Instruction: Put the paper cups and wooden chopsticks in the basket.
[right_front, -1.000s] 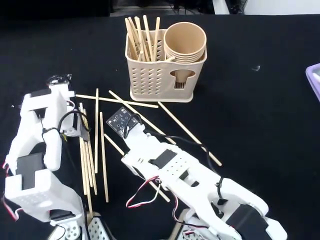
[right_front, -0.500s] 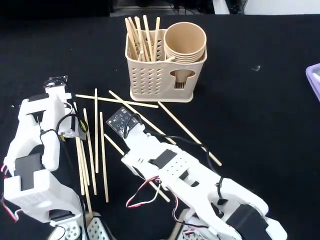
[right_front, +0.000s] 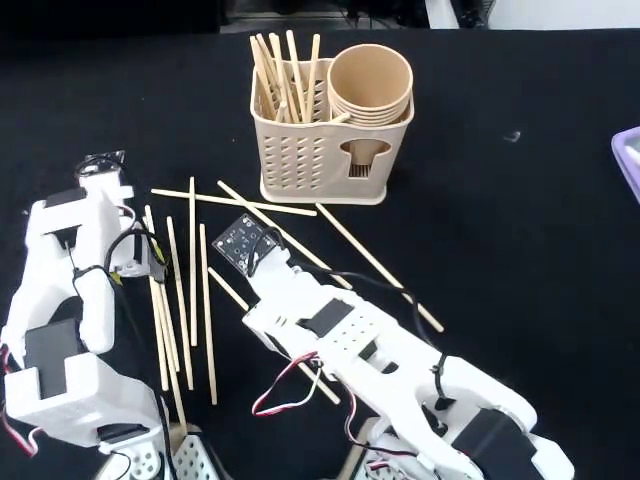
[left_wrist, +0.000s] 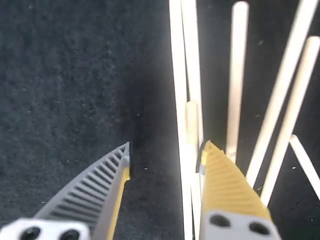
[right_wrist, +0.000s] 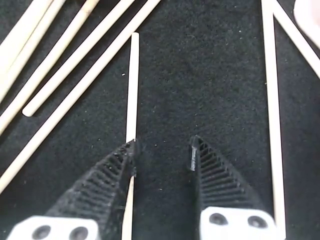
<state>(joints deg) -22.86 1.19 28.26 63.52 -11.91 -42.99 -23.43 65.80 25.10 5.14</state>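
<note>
The paper cups (right_front: 370, 85) are a nested stack of smooth tan cones. They stand upright in one half of the basket (right_front: 320, 155), a cream plastic tub with slotted walls and a keyhole-shaped cut-out. It sits at 12 o'clock on the bench (right_front: 520, 260). Its other half holds a sheaf of wooden chopsticks (right_front: 283, 68), slim pale round rods leaning at mixed angles.

More loose chopsticks (right_front: 190, 290) lie flat toward 7 o'clock from the basket. Most run roughly parallel, and two cross near the basket's foot. One long chopstick (right_front: 380, 265) slants away toward 5 o'clock.

The left gripper (left_wrist: 166, 150) is at 9 o'clock, low over the parallel rods and released. Its ribbed grey and yellow fingers (left_wrist: 225, 185) are spread, with two rods between them close to the yellow one. The right gripper (right_wrist: 163, 143) is near the centre and is also released. Its black ribbed fingers (right_wrist: 105, 185) are apart over bare cloth, and a thin rod runs along one of them.

The bench is covered in matte black, faintly speckled fabric. A lilac-rimmed object (right_front: 628, 160) sits at the 3 o'clock edge.
</note>
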